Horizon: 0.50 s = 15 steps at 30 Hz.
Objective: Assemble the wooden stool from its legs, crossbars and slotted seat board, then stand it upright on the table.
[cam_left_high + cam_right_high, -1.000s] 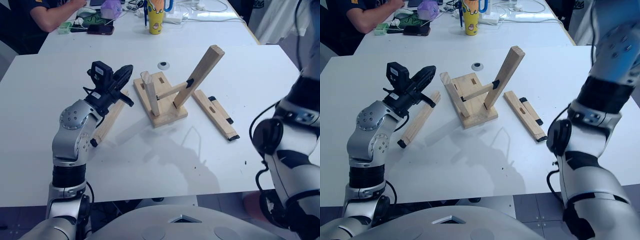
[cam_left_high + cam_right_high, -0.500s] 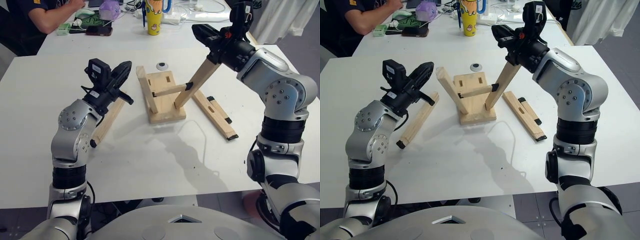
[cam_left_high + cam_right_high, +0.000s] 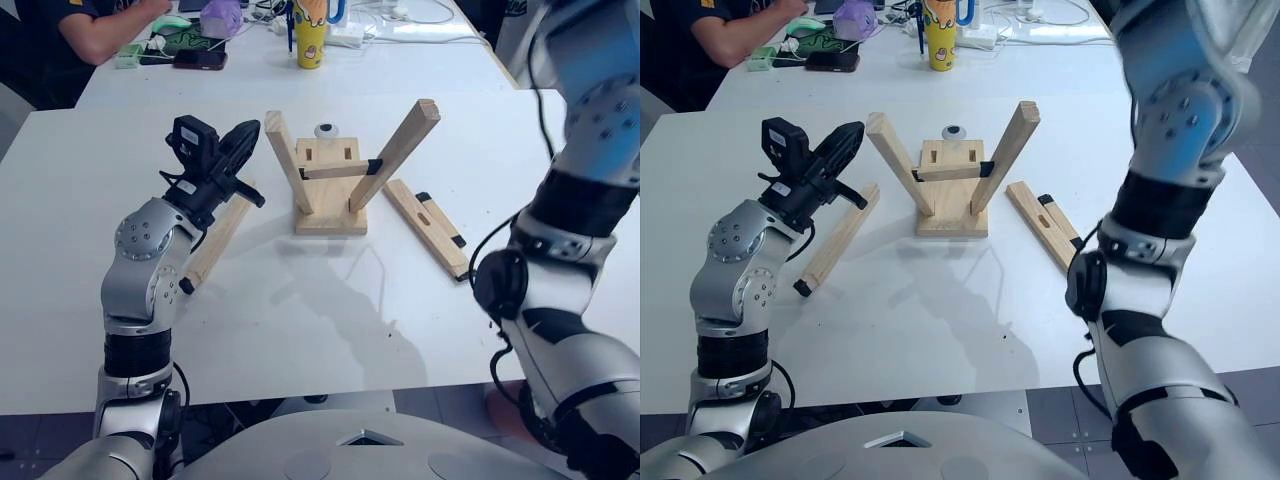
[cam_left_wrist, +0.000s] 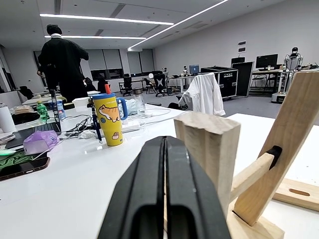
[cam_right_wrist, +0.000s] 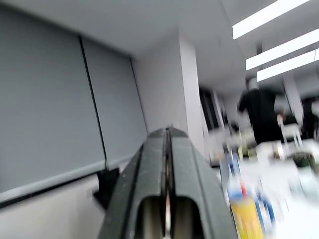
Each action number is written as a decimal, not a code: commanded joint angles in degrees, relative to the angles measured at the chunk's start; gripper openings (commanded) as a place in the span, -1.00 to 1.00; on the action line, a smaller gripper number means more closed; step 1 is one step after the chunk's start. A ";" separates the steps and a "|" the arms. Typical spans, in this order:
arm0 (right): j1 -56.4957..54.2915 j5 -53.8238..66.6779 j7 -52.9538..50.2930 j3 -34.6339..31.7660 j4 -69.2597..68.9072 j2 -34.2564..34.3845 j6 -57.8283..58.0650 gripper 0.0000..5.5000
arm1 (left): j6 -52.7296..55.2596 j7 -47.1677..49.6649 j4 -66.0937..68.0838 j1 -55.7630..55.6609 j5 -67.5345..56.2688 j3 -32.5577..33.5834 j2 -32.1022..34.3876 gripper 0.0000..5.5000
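Observation:
The slotted seat board lies flat on the white table. Two legs rise slanting from it, the left leg and the right leg, joined by a crossbar. A loose leg lies to the left of the board. Another loose leg lies to its right, with a short bar beside it. My left gripper hovers shut and empty above the left loose leg, close to the standing left leg. My right gripper is shut with nothing in it and points up into the room.
A small round disc lies just behind the seat board. On the far table stand a yellow mug, a phone and cables, with a person seated at its left end. The near half of my table is bare.
My right gripper was at the top of the right leg half a second ago; that arm has since swung up and away. The half-built stool has turned squarer and shifted back. The left arm kept still.

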 commanded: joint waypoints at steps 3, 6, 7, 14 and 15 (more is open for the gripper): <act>-21.68 -2.40 6.02 -5.10 13.99 -8.26 -15.05 -0.99 | -0.09 0.60 -0.14 1.12 -0.21 0.88 0.08 -1.00; -4.50 -2.15 5.84 -0.11 10.10 -2.27 -8.16 -0.99 | 0.06 0.95 -0.81 1.49 -0.23 1.04 -0.03 -1.00; 6.78 -2.04 5.79 3.86 5.50 0.06 -4.53 -0.99 | 0.24 1.02 -1.17 1.53 -0.34 0.98 -0.06 -1.00; 49.06 -2.04 3.94 30.26 -13.47 -4.26 20.47 -0.99 | 2.06 0.63 -3.23 0.63 -1.72 1.78 0.88 -1.00; 48.60 -2.88 4.16 32.18 -14.08 -5.13 22.73 -0.99 | 2.01 0.60 -2.93 0.11 -1.73 1.79 0.88 -1.00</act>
